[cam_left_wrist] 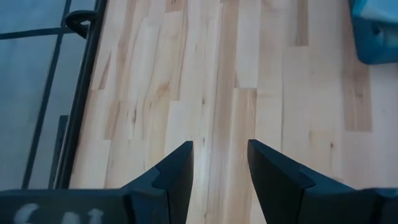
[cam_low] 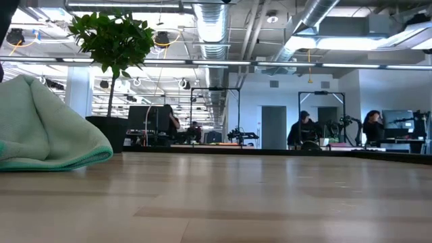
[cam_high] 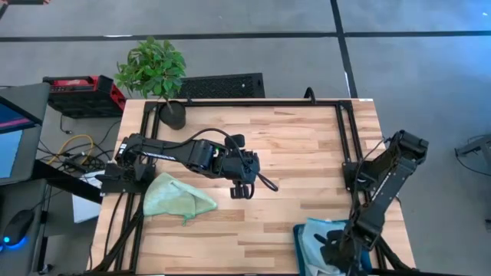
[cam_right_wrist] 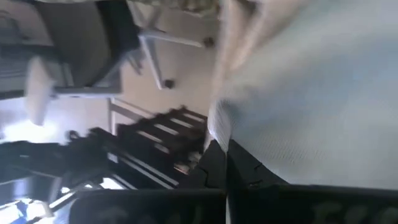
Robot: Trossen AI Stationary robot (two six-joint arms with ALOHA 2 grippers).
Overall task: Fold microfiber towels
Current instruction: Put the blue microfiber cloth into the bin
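While you read this entry, note the order ran from table (cam_high: pixel 307 153) down to fingers. Teal bin (cam_high: pixel 301 244): sat at the near right corner, holding pale towels (cam_high: pixel 316 234). Light green towel (cam_high: pixel 175 198): lay crumpled near the left edge. Left gripper (cam_high: pixel 242 189): hovered mid-table, jaws part open, empty. Right gripper (cam_high: pixel 336 247): was above the bin, fingers closed on a light cloth (cam_right_wrist: pixel 323 106). You should have lifted slowly, so only one towel came free.
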